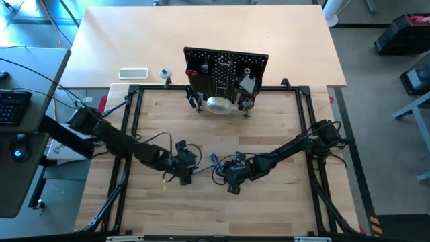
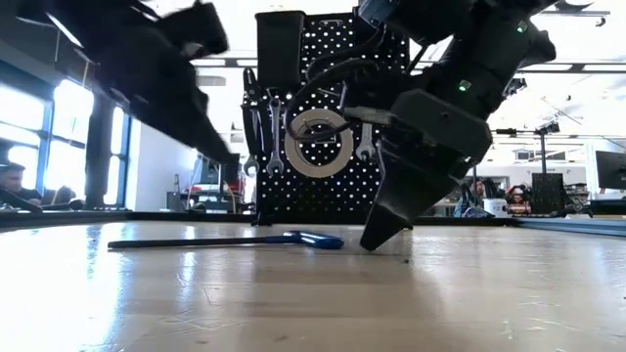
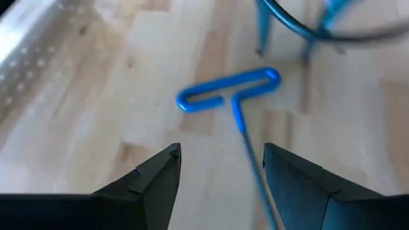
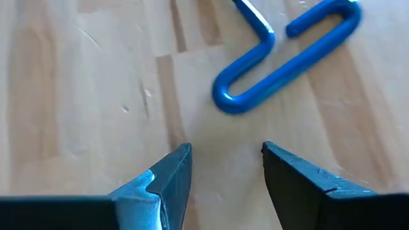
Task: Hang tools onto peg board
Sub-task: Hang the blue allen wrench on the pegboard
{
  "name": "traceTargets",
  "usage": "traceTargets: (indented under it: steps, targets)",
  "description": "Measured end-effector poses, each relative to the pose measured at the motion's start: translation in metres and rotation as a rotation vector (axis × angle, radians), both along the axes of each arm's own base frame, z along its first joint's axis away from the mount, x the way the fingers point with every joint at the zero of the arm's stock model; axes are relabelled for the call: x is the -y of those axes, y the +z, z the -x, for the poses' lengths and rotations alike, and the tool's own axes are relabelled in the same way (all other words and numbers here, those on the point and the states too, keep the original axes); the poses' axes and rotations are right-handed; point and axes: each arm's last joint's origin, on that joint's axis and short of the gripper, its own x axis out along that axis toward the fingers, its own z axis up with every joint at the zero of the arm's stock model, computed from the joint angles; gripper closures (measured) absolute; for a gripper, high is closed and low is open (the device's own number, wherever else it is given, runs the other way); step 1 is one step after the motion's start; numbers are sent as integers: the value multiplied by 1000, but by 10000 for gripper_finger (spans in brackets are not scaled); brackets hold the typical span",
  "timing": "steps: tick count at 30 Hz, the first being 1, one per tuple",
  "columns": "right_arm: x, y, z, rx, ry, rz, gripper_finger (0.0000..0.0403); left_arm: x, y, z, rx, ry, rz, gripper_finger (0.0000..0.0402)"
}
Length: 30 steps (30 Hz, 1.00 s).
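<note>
High view: the peg board (image 1: 226, 72) stands upright at the far edge of the table (image 1: 269, 208), with a tape roll (image 1: 218, 105) and wrenches (image 1: 195, 99) hanging on it. A white slab (image 1: 133, 72) lies well to its left. The left gripper (image 1: 185, 168) and right gripper (image 1: 228, 180) sit low at mid-table, near each other. The blue hex key (image 1: 212, 161) lies on the wood between them.

Low view: the hex key (image 2: 235, 240) lies flat on the table, its T-handle toward the right gripper (image 2: 377, 240), whose tip is at the table just beside it. The left gripper (image 2: 230, 161) hangs above the key's shaft. The tape roll (image 2: 315, 143) and wrenches (image 2: 275, 137) hang on the peg board (image 2: 328, 117) behind.

Left wrist view: the left gripper (image 3: 220, 169) has its fingers spread and empty; the key (image 3: 230, 96) lies ahead, its shaft running between them.

Right wrist view: the right gripper (image 4: 225, 167) is likewise spread and empty, with the key's handle (image 4: 281, 57) just beyond the tips, untouched.
</note>
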Motion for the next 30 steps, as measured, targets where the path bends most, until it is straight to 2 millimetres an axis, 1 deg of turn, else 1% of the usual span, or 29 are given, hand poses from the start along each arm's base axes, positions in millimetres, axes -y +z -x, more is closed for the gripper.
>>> traceTargets:
  steps: [3,6,10,13,19,26,30]
  targets:
    - [2,2,3,-12,-9,43,219,12,0,9,-21,-19,19,188]
    - [3,2,3,-13,-11,56,219,23,-5,15,-44,-21,16,188]
    - [3,3,2,-6,-15,59,219,33,-17,20,-76,-9,0,188]
    - [3,3,2,1,-22,50,219,40,-30,20,-106,-10,-10,188]
    - [3,3,2,2,-45,29,219,46,-58,15,-147,20,-27,191]
    - [3,3,2,5,-57,19,219,50,-66,9,-108,27,-23,219]
    - [2,4,1,8,-56,17,219,45,-71,10,-89,30,2,238]
